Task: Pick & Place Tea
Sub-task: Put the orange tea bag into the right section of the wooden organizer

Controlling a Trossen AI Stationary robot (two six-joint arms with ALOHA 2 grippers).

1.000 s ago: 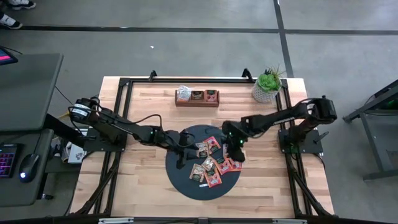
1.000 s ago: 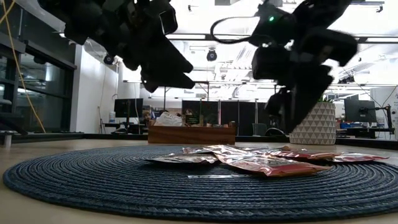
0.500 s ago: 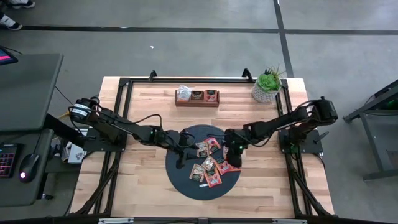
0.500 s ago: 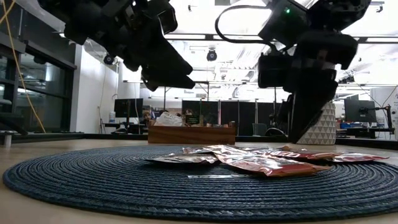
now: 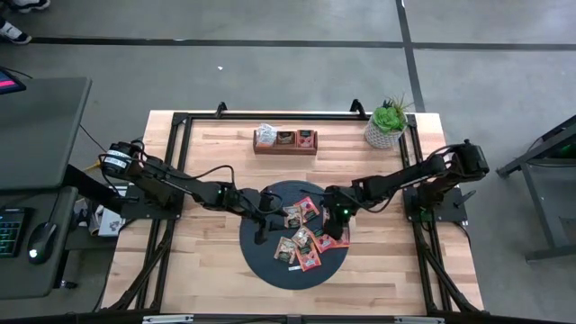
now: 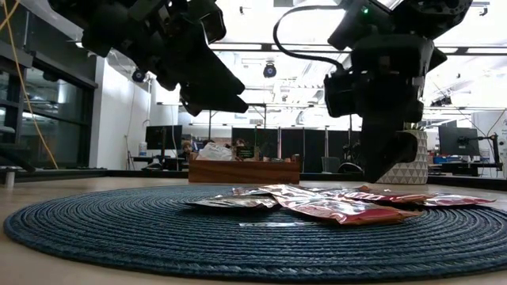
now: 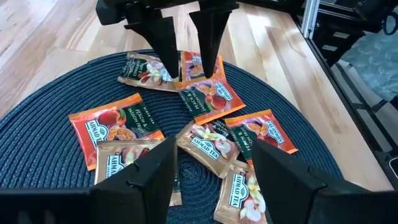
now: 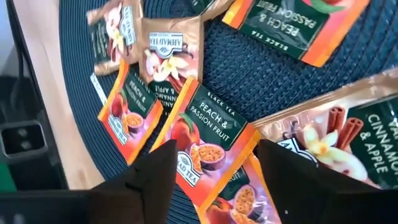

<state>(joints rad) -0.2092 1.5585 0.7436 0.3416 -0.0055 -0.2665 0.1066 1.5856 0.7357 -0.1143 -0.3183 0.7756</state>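
Note:
Several small square tea sachets (image 5: 306, 236), orange, red and brown-green, lie loosely overlapping on the right half of a dark round woven mat (image 5: 261, 256). My right gripper (image 8: 217, 180) points down over the pile's right side, open, its fingers on either side of an orange peach and passion fruit sachet (image 8: 208, 134). In the left wrist view the right gripper (image 7: 186, 68) has its tips right at the sachets. My left gripper (image 7: 214, 180) hangs open above the mat's left part (image 5: 262, 216), clear of the tea. My right gripper comes at the orange sachet (image 7: 194, 62) from above, pointing down, with open fingers whose tips (image 7: 173, 73) are level with the pile. Whether they touch the sachet, I cannot tell. The sachet lies flat on the mat and on its neighbours.
A wooden tray (image 5: 285, 141) at the far edge holds more sachets and a crumpled white thing. A potted plant (image 5: 387, 124) stands at the far right corner. A thin white strip (image 6: 265, 225) lies on the mat's near part. Black frame rails border the table.
My right gripper has turned above the sachets on the mat's right side and still points down at a slant. It has opened wider. The sachets lie as before.

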